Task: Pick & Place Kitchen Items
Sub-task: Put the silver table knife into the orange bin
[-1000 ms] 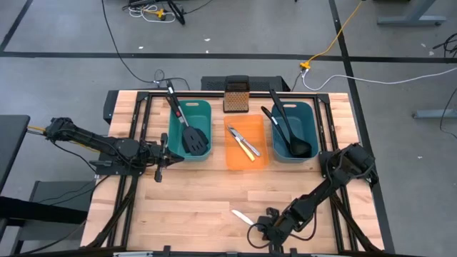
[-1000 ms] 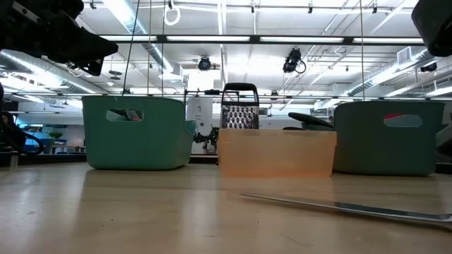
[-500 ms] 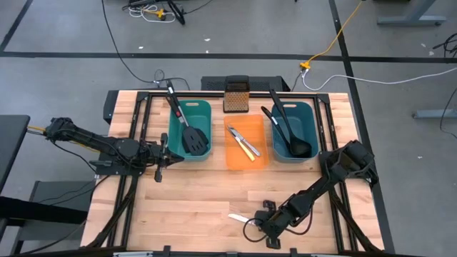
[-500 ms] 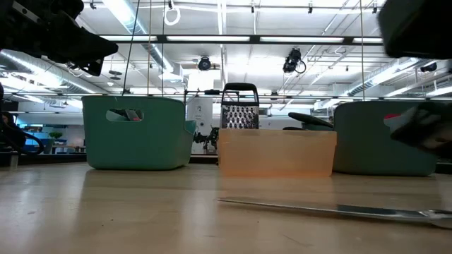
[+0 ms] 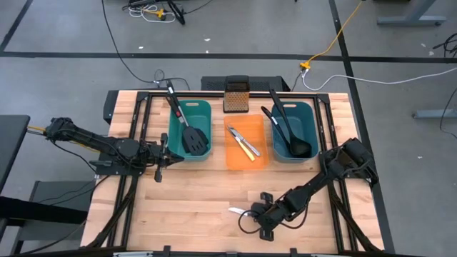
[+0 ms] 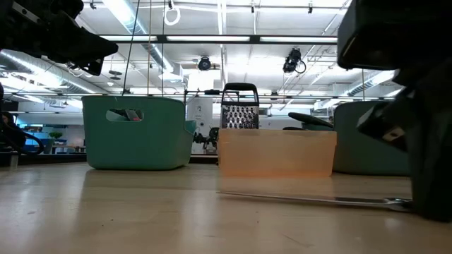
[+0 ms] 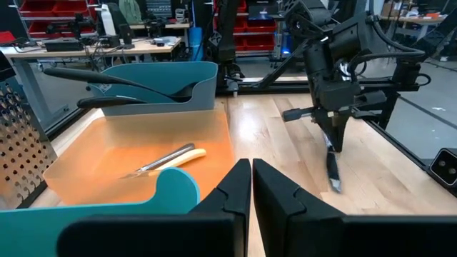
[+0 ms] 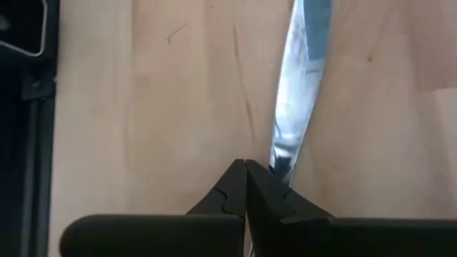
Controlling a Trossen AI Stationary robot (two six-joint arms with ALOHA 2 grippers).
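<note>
From above, the right gripper (image 5: 251, 212) sits pinched shut on a silver knife (image 5: 236, 210) near the table's front edge, left gripper (image 5: 173, 155) closed beside the left teal bin (image 5: 190, 129), while low down the orange bin (image 6: 276, 152) and grater (image 6: 239, 106) stand behind that knife.

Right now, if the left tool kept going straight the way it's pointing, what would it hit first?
The left tool, shut, points past the near teal bin, over the open table, so it would probably meet nothing before the table's far right side. What it would hit there remains unclear.
</note>
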